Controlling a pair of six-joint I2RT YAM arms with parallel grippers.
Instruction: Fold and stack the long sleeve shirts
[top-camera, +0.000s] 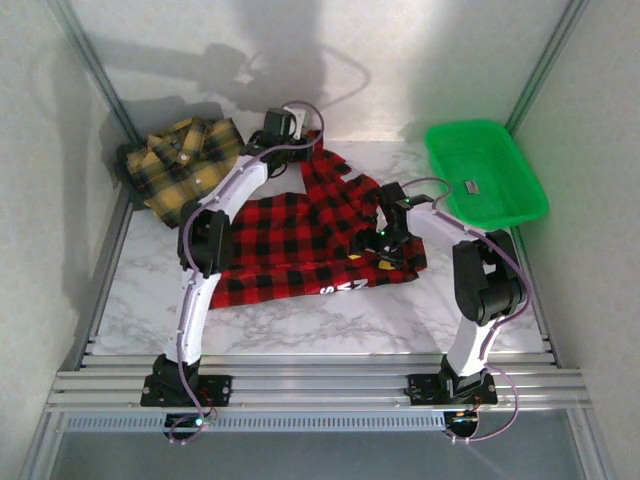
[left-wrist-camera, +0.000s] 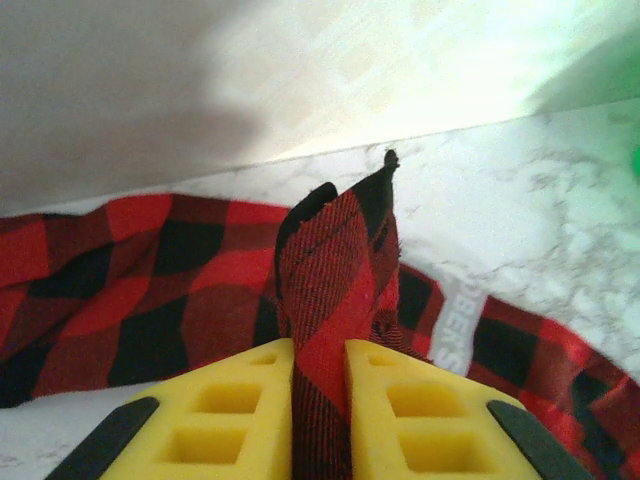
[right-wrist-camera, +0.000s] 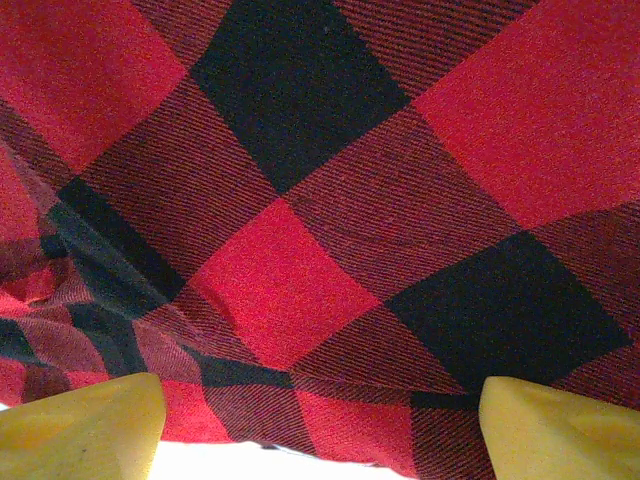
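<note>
Lying rumpled on the table (top-camera: 300, 325), the red-and-black shirt (top-camera: 290, 235) is looking barely started: the right tool (right-wrist-camera: 320, 420) is hovering wide open over its near right part, empty; the left tool (left-wrist-camera: 320, 400) is pinching its far edge; far left, the yellow-and-black shirt (top-camera: 180, 165) is lying folded

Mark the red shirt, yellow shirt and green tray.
red shirt (top-camera: 290, 245), top external view, middle of its body
yellow shirt (top-camera: 180, 165), top external view, middle of the folded bundle
green tray (top-camera: 490, 155), top external view, bare floor

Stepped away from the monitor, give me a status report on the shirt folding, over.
Left gripper shut on red-and-black shirt fabric. Right gripper open over same shirt. Yellow-and-black shirt folded, far left.
</note>
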